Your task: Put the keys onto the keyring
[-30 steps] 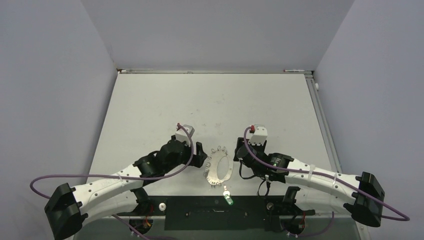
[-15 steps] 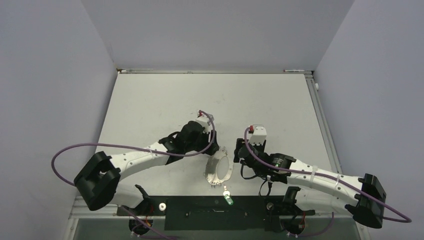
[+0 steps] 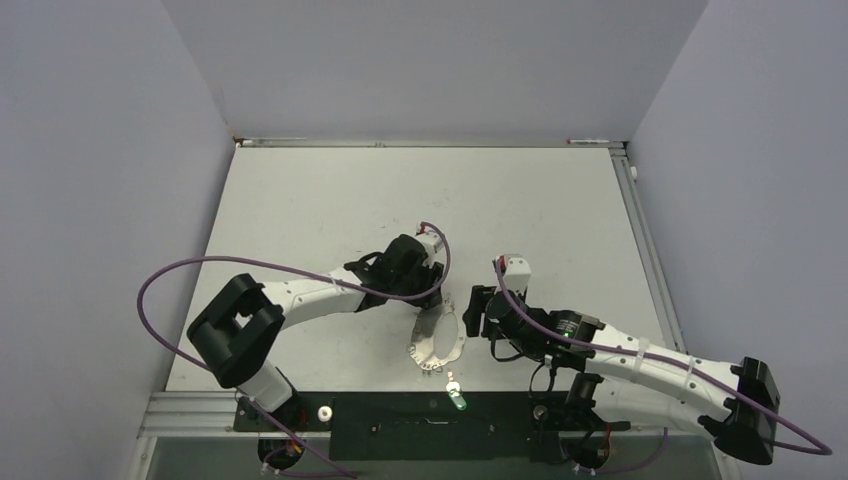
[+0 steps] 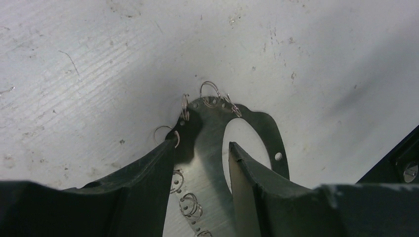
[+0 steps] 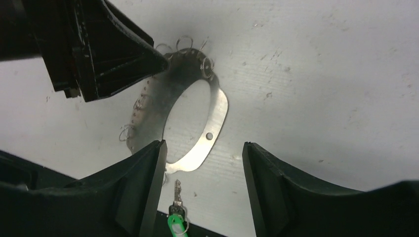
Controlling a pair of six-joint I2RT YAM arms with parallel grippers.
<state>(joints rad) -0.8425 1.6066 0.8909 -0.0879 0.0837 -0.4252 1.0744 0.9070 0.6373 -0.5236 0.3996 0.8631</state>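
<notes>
The keyring (image 3: 437,342) is a flat grey metal ring with tiny wire loops on its rim, lying near the table's front edge. My left gripper (image 3: 430,300) is at its far left part. In the left wrist view its open fingers (image 4: 201,144) straddle the ring's band (image 4: 207,118), one outside the rim and one in the hole. The key (image 3: 456,398), with its green tag, lies just in front of the ring. My right gripper (image 3: 472,312) is open and holds nothing. In the right wrist view the gripper (image 5: 202,144) hangs above the ring's near end (image 5: 221,111) and the key (image 5: 176,193).
A black strip (image 3: 400,412) runs along the table's near edge, and the key's green tag (image 5: 175,222) lies on it. The left gripper's black body (image 5: 108,54) fills the upper left of the right wrist view, close to my right gripper.
My left arm has swung right and forward onto the ring's far left part, and its jaws have narrowed around the band. The right arm has barely shifted.
</notes>
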